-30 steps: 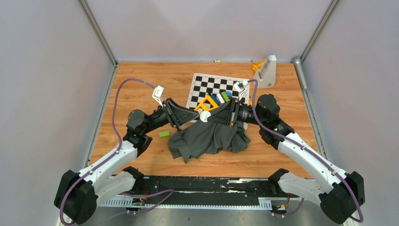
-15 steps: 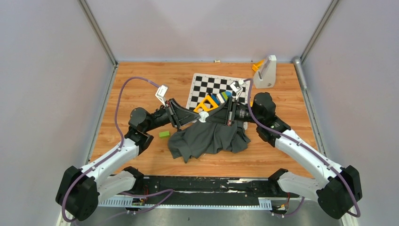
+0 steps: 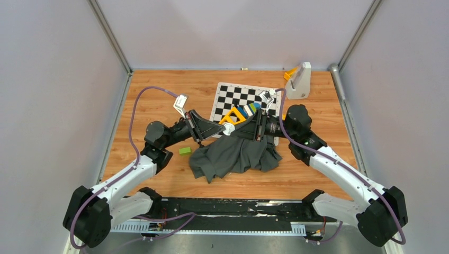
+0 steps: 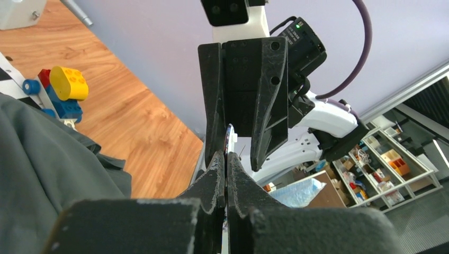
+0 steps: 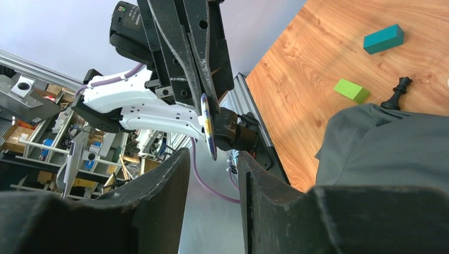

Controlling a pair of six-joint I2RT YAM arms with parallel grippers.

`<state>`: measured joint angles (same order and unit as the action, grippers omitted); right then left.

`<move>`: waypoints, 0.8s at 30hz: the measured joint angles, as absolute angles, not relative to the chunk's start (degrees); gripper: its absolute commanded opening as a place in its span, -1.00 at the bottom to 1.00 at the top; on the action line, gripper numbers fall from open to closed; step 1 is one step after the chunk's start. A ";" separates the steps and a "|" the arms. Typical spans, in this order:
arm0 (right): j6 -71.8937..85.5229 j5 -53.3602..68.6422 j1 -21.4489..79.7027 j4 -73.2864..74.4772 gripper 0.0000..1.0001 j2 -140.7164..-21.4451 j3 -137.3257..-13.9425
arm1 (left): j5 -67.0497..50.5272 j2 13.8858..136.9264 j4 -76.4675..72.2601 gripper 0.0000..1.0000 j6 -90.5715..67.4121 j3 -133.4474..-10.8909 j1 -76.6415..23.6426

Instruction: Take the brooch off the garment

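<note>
Your left arm (image 3: 125,180) and right arm (image 3: 339,168) both wear white shells between black joints; a purple cable (image 3: 130,127) trails along each, and the jaws are matte black.

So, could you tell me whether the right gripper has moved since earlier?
Barely: the right gripper has opened its jaws but stayed almost in place, close to the left gripper holding the brooch.

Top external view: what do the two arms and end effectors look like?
The left arm and right arm match: white lower shells, black joints and wrists, a purple cable looping along each. The left end effector and right end effector are matte black, rough-textured, tapering to narrow tips.
</note>
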<state>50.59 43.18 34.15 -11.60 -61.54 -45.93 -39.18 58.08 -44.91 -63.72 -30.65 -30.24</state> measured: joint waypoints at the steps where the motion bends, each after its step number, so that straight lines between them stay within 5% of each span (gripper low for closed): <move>1: 50.54 43.18 34.15 -12.10 -0.21 -61.47 -45.69 | -38.89 58.08 -45.47 -1.00 -64.01 -30.59 -30.24; 24: 49.36 41.41 35.68 -15.35 -0.21 -63.83 -45.58 | -38.46 58.11 -49.10 -1.00 -66.13 -29.52 -30.24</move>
<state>49.36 41.41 35.68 -15.35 -63.83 -45.58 -38.46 58.11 -49.10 -66.13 -29.52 -30.24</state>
